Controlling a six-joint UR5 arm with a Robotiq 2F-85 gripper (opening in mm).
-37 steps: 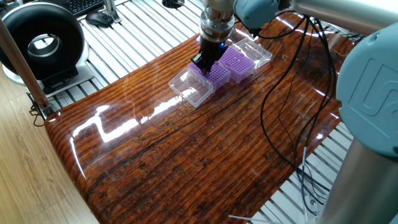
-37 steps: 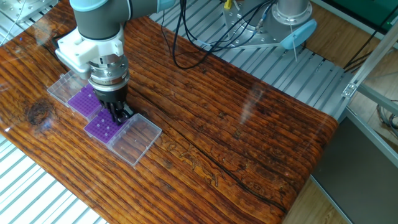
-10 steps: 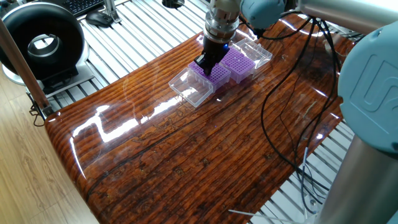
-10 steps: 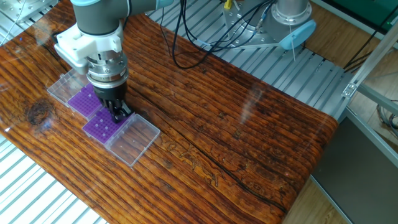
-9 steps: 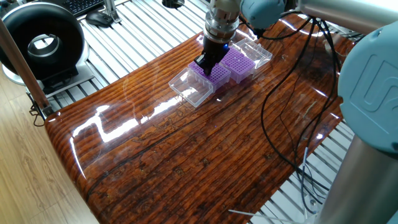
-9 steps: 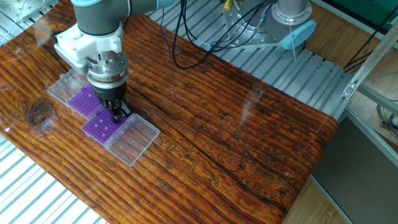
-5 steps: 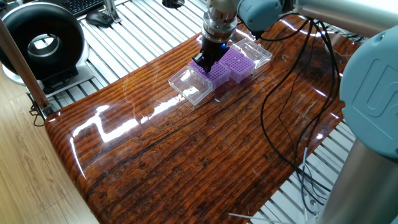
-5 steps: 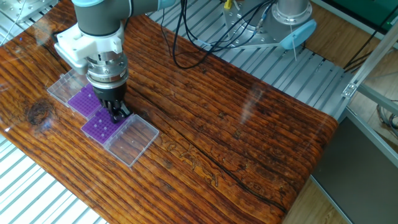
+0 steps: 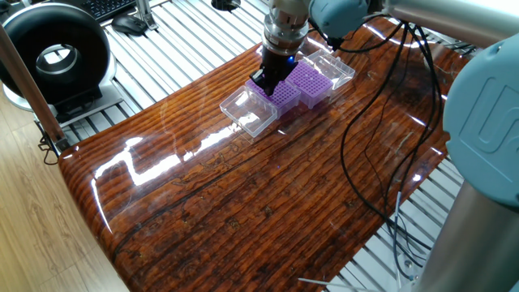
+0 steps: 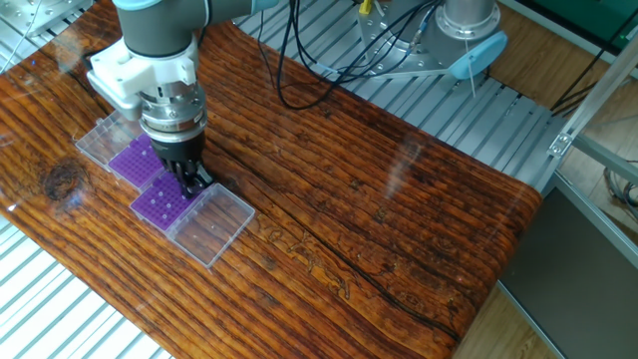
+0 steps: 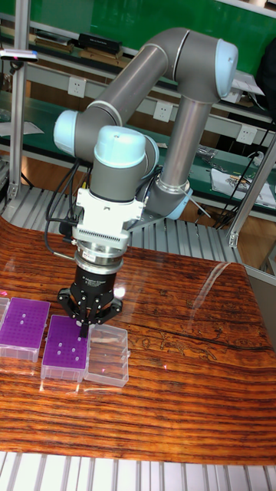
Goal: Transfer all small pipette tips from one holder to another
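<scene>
Moved: gripper [image 11: 83, 331] barely shifts over near rack [image 11: 66, 347].
Fingers: narrow; holding anything, cannot tell.
Left: few tips [image 11: 73, 348] in near rack.

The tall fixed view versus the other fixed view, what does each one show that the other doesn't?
Only the tall fixed view shows the whole grey arm and the green wall behind. Only the other fixed view shows the table's far end and black cables. Both show the black gripper low over the purple grid rack, beside its clear hinged lid.
</scene>
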